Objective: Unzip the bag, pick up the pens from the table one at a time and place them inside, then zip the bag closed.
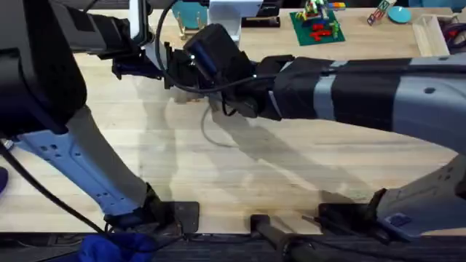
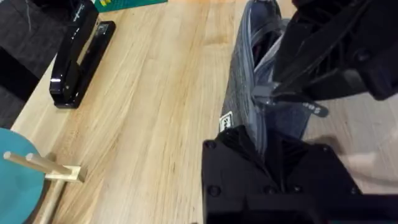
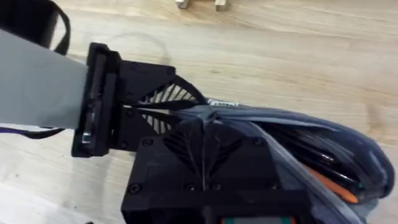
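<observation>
The blue-grey bag is up above the pale wooden table, held between both grippers. My left gripper is shut on one end of the bag, close to its white label. My right gripper is shut on the grey zipper pull a short way along the zipper. In the right wrist view the bag gapes open beyond the right gripper. An orange pen lies inside it beside dark slim shapes. In the overhead view both arms meet toward the table's far side, the right gripper covering the bag.
A black stapler lies on the table to one side of the bag. A teal disc with a wooden peg sits near it. A green plate with toy bricks stands at the back. A thin loop of cable shadow lies mid-table.
</observation>
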